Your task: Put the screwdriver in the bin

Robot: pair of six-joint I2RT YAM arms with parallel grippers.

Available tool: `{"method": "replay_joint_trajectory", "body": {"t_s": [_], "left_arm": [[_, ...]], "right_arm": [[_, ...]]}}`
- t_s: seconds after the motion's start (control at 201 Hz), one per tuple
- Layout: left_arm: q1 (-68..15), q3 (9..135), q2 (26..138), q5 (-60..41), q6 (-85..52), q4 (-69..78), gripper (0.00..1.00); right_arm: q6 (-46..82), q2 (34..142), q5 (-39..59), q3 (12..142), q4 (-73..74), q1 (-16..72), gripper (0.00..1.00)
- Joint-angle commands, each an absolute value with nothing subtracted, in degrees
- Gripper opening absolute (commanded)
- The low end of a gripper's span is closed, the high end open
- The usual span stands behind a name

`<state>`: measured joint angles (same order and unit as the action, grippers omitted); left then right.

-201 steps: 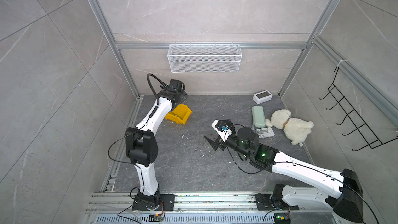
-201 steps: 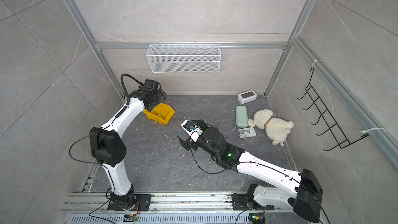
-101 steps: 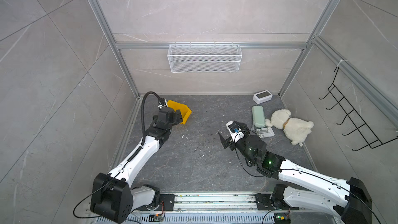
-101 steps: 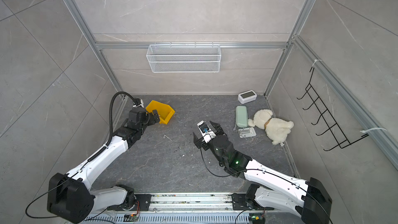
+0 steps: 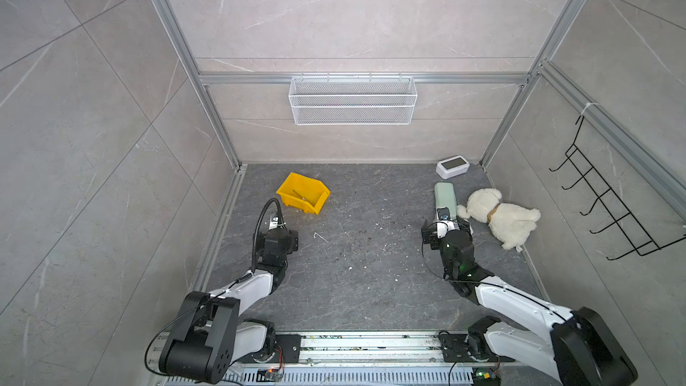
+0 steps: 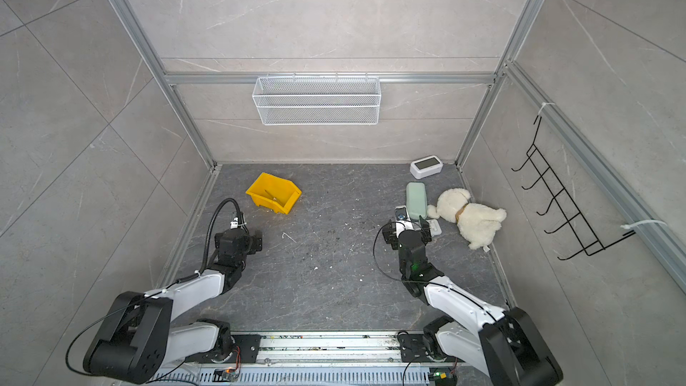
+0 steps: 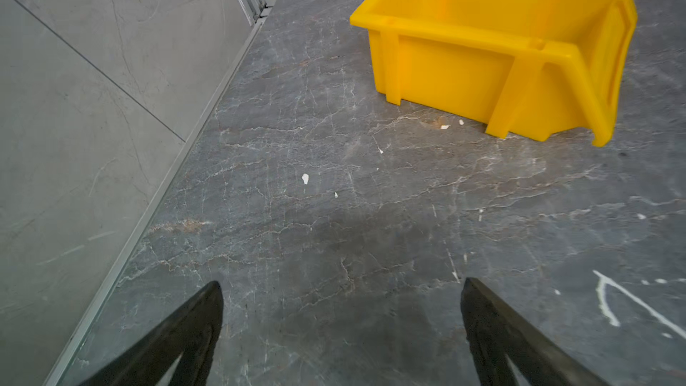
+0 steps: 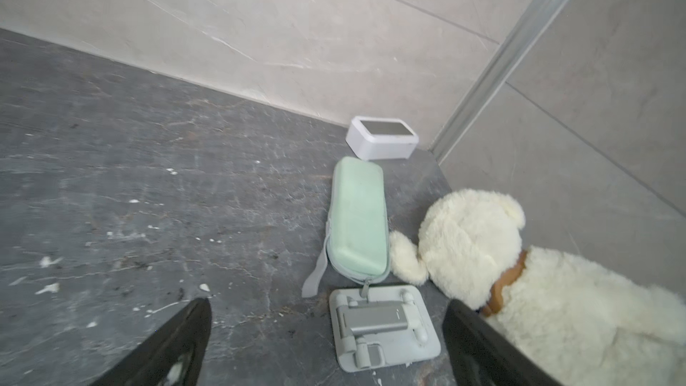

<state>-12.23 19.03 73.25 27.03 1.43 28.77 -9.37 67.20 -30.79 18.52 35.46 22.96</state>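
Dark grey stone-look flooring (image 5: pixel 356 284) runs between pale tiled walls, flecked with white crumbs, and a white wire mesh basket (image 5: pixel 352 100) hangs on the back wall while a black hook rack (image 5: pixel 601 198) hangs on the right one. Toward the back left corner the yellow parts bin (image 5: pixel 287 187) sits upright on the floor, and in both top views the screwdriver (image 5: pixel 297 194) lies inside it as a thin slanted line across the bottom. The left gripper (image 7: pixel 342 284) hangs low over bare floor near the bin without touching it, its two black fingers (image 7: pixel 193 328) spread wide with nothing between them; from its wrist view the bin's walls show but not its bottom, so the tool is hidden there. A small white bent scrap (image 5: pixel 320 236) lies on the floor just to the right of that arm. Over on the right side, the right gripper (image 8: pixel 327 302) also has its jaws wide apart and empty, poised above a grey folding phone stand (image 8: pixel 382 324) that lies beside a mint-green zip case (image 8: pixel 358 220) and a white plush dog (image 8: pixel 493 254). A small white clock (image 8: pixel 382 137) sits in the back right corner.
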Motion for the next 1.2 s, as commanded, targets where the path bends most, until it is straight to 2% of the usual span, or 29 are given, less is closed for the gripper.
{"method": "replay_joint_trajectory", "body": {"t_s": [0.0,0.055,0.129,0.224,0.328,0.363,0.398,0.433,0.482,0.552,1.199], "left_arm": [[-10.5,18.6,75.9,25.9,6.8,42.9,1.0],[-8.9,18.4,77.3,25.7,6.6,46.1,1.0],[-5.6,19.8,76.5,21.1,3.2,41.8,1.0],[-2.1,16.8,79.9,17.7,-0.2,51.0,1.0],[-0.4,16.4,87.4,15.8,-0.5,59.8,1.0],[-0.5,17.8,86.6,15.3,-1.1,55.6,1.0],[-0.4,19.9,85.5,14.8,-1.7,49.0,1.0],[0.4,19.8,86.9,13.8,-1.5,51.9,1.0],[1.0,20.1,86.3,12.9,-2.2,50.1,1.0],[1.1,20.0,86.5,13.0,-2.1,50.9,1.0],[1.1,19.9,86.1,13.1,-2.0,50.2,1.0]], "right_arm": [[-4.6,75.2,-30.1,15.3,51.7,19.0,0.99],[-3.6,80.3,-29.2,14.3,58.0,17.1,0.99],[-3.0,84.9,-26.4,14.1,64.3,15.1,1.0],[-1.2,82.2,-21.8,16.7,53.8,13.1,1.0],[-0.7,87.1,-12.7,17.2,57.0,9.5,0.99],[-1.2,88.4,-10.9,17.5,59.4,8.9,0.99],[-0.8,86.8,-9.6,19.2,53.3,8.5,0.99],[-0.4,86.3,-7.6,20.5,49.0,7.6,0.99],[0.0,87.8,-5.8,20.4,52.3,6.6,0.99],[-0.1,86.6,-5.5,21.0,48.8,6.5,0.99],[-0.2,87.0,-5.8,20.7,50.1,6.5,0.99]]}}
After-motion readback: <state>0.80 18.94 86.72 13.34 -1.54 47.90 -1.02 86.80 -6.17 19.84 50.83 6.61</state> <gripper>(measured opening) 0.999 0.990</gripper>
